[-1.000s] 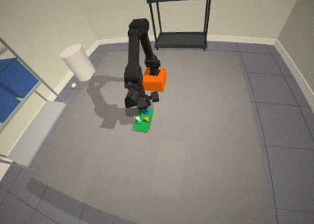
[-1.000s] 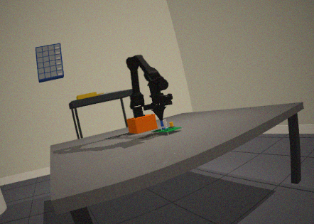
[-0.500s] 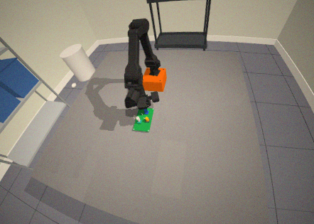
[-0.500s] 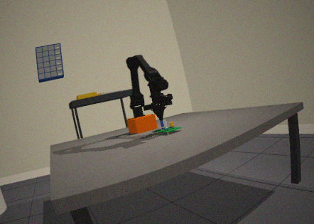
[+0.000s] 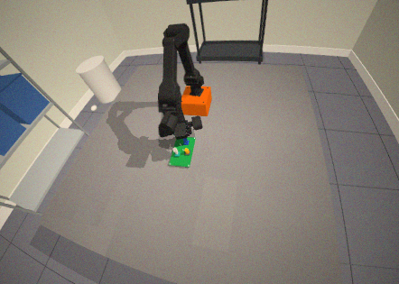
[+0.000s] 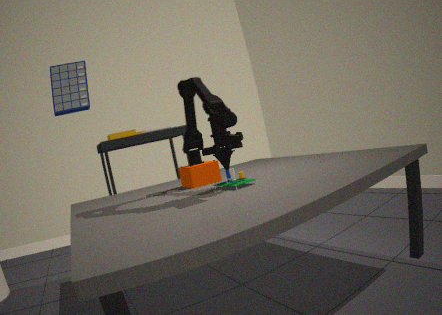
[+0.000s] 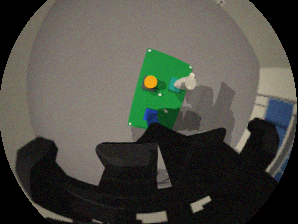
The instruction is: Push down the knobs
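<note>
The green circuit board (image 5: 180,162) (image 6: 246,182) (image 7: 162,61) stands on short legs on the table. An orange knob (image 5: 187,151) (image 6: 241,174) (image 7: 150,81) sits on one part of it. A white knob (image 5: 175,151) (image 7: 189,81) is beside it, above a teal part (image 7: 173,85). A blue part (image 5: 186,142) (image 6: 228,176) (image 7: 150,116) is at the board's end nearest the arm. My gripper (image 5: 184,137) (image 6: 228,169) (image 7: 153,125) is shut and empty, pointing down, its tips at the top of the blue part. Contact and any gap under the knobs are too small to tell.
An orange box (image 5: 196,103) (image 6: 200,175) stands close behind the board, by the arm's base. The arm's shadow falls on the table beside the board. A white cylinder (image 5: 99,80), a shelf with blue bins (image 5: 23,99) and a dark cart (image 5: 230,51) are farther off.
</note>
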### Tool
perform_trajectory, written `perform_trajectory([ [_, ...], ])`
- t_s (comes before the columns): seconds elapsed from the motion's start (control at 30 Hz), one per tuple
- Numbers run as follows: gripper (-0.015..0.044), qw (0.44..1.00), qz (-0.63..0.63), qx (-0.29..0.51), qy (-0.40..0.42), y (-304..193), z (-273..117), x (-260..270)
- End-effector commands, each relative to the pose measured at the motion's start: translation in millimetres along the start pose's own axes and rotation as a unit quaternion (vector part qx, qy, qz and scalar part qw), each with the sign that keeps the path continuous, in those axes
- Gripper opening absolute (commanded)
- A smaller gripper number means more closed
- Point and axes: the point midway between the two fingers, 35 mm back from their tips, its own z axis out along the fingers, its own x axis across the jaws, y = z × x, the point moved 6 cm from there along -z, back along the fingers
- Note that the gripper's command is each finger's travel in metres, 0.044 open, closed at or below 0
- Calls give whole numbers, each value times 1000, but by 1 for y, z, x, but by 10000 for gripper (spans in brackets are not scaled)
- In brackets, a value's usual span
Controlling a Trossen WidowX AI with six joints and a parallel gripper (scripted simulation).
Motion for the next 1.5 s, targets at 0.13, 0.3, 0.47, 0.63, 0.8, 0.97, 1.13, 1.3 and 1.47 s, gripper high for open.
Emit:
perform_trajectory([
  [0.13, 0, 1000, 2, 2, 2, 2, 11, -1],
  [0.3, 0, 1000, 2, 2, 2, 2, 11, -1],
  [0.47, 0, 1000, 2, 2, 2, 2, 11, -1],
  [0.63, 0, 1000, 2, 2, 2, 2, 12, -1],
  [0.8, 0, 1000, 2, 2, 2, 2, 8, -1],
  [0.97, 0, 1000, 2, 2, 2, 3, 0, -1],
  [1.13, 0, 1000, 2, 2, 2, 3, -8, -1],
  [1.3, 0, 1000, 2, 2, 2, 3, -16, -1],
  [1.47, 26, 1000, 0, 5, 2, 2, -15, -1],
])
